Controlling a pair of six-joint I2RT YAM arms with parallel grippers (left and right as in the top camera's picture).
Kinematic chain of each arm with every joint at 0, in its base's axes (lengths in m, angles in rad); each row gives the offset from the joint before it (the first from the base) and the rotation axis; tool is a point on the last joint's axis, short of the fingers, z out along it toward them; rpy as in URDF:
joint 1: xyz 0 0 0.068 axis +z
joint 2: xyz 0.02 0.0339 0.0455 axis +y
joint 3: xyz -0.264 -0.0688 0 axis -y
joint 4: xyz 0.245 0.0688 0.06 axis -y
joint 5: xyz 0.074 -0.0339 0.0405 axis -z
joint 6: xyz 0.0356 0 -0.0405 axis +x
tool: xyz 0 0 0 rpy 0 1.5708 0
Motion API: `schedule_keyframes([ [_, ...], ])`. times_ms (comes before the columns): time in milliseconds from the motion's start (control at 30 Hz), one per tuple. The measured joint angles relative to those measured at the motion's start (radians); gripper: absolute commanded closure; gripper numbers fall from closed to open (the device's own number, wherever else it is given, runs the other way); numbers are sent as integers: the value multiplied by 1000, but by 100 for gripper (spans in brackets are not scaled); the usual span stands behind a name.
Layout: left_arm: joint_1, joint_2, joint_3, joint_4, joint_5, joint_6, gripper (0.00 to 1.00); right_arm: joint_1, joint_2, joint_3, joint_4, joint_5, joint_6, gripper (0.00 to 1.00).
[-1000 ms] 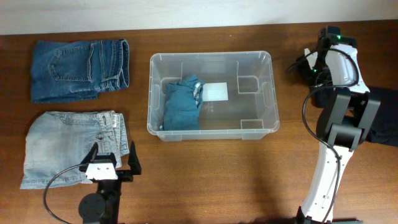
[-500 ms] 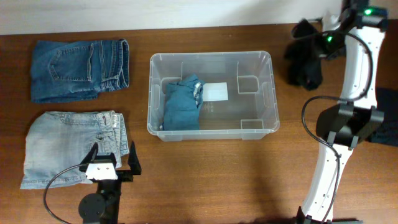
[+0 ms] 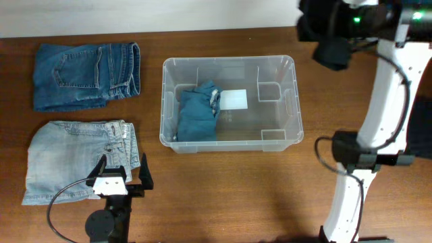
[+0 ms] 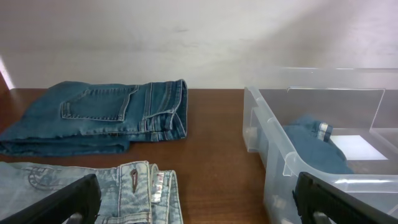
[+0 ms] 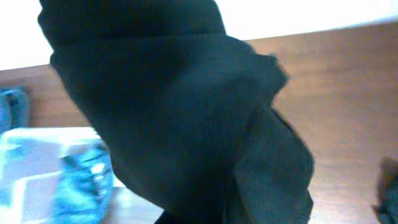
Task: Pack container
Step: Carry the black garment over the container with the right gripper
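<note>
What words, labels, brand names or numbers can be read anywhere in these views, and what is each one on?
No legible text in any view.
White label on the bottom of the container: looks blank; any print is too small to read.
Dark blue jeans and light blue jeans: no readable tag or brand patch.
Black garment: no print visible; the right wrist view is blurred.

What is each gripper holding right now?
Left gripper: open, holding nothing.
Right gripper: closed on a black garment.
</note>
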Motion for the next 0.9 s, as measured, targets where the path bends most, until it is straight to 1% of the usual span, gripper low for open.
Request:
schedule_keyframes([
  [67,0,0,0,0,0,0,1,72,-46,0,0,21,21,96],
  [167,0,0,0,0,0,0,1,225,-110,1,0,74,56,96],
  [367,0,0,0,0,0,0,1,438,-124,1,0,183,107,96],
  [433,0,0,0,0,0,0,1,488,-124,1,0,211,132,96],
  [567,0,0,0,0,0,0,1,606,-124,-2,0,330,233,96],
  [700,0,0,0,0,0,0,1,678,-124,-44,0,441,362,96],
  [800,0,0,0,0,0,0,1,686,-125,-92,6,471,443,96],
  [833,0,0,0,0,0,0,1,686,-125,-137,27,480,497,96],
  [900,0,0,0,0,0,0,1,685,-126,-191,67,471,537,96],
])
